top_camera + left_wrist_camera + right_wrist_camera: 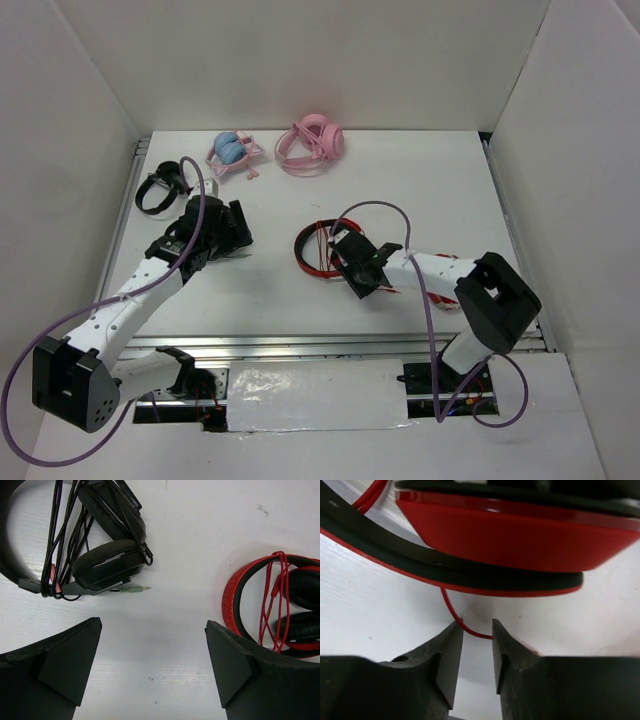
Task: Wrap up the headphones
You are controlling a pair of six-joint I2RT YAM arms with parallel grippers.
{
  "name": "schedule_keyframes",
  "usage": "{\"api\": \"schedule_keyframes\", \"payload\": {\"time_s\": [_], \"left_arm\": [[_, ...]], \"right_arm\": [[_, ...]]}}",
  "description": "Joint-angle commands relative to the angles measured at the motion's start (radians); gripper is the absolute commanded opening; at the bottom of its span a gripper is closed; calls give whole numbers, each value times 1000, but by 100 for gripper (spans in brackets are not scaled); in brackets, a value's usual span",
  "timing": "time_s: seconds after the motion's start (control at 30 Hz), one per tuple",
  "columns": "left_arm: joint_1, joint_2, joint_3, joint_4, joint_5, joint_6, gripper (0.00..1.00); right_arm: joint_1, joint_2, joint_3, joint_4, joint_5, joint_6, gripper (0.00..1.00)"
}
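**Red cord mostly wound, one loose bit left**

The headphones lie in the middle of the worktop. Many loops of the thin red cable already cross the band and ear cups. One loose end lies on the worktop below them, so the job looks nearly done but not finished.

The right gripper sits low beside the headphones, its jaws almost together with a small gap. The loose cable runs past its tips and does not look pinched. The left gripper is spread wide and holds nothing. It hangs between the red pair and the black headphones.
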Motion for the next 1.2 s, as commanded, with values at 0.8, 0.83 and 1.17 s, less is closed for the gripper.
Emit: {"api": "schedule_keyframes", "payload": {"time_s": [0.8,0.83,1.17], "left_arm": [[0,-31,-14,21,40,23,99],[-3,-31,-15,30,47,26,99],[-118,114,-15,128,100,23,98]], "right_arm": [[-189,130,81,416,-1067,718,6],[-197,137,59,447,-1079,752,7],[-206,128,64,524,-1015,838,14]]}}
